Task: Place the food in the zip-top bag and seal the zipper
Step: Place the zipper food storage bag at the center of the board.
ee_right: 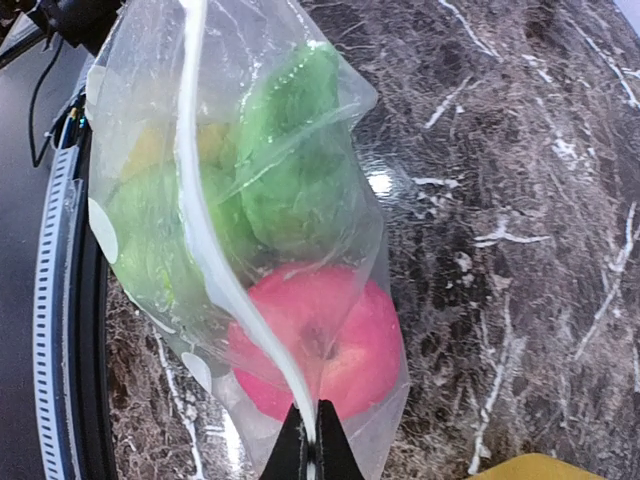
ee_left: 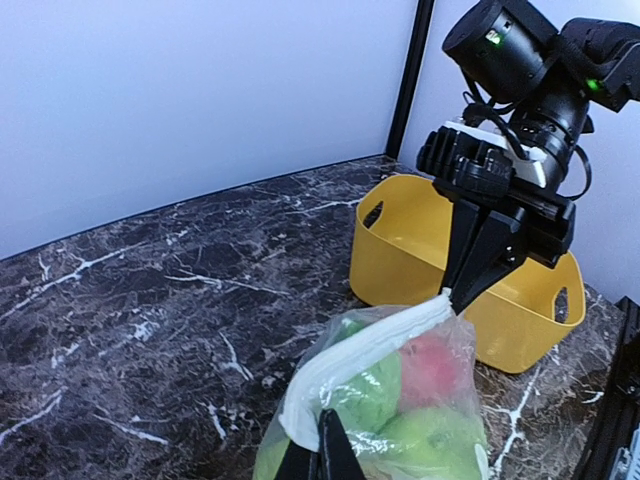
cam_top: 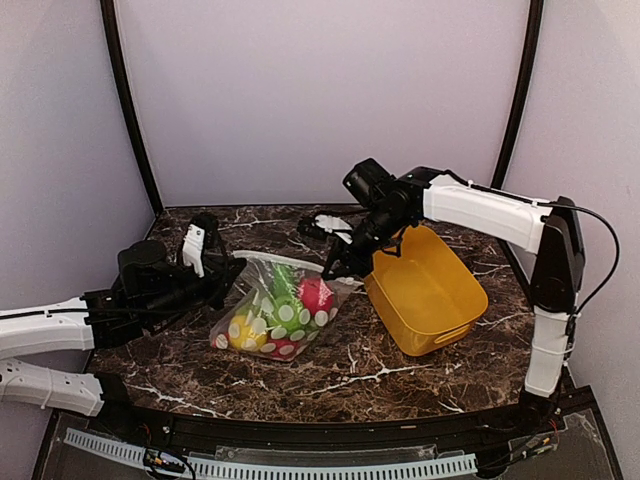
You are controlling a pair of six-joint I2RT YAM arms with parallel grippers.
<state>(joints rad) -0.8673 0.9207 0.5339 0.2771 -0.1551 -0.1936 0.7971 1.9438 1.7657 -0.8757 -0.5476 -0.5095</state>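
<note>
**Food's in, zipper is being dealt with**

The zip-top bag (cam_top: 275,315) is hanging between the two arms. The food (cam_top: 315,295) is being held inside it: a red piece, green pieces and something yellow are showing through the plastic. Nothing loose is being seen on the table or in the yellow basket (cam_top: 430,290) just beside the bag, so the loading part is being counted as pretty much done.

The zipper (ee_right: 200,230) is being stretched between the two pincers. The left gripper (ee_left: 320,455) is clamped shut on one end of the strip, and the right gripper (ee_right: 308,455) is pinched shut on the other. Whether the strip is pressed closed along its whole run can't be told, so the sealing is being judged as the bit that's left.
</note>
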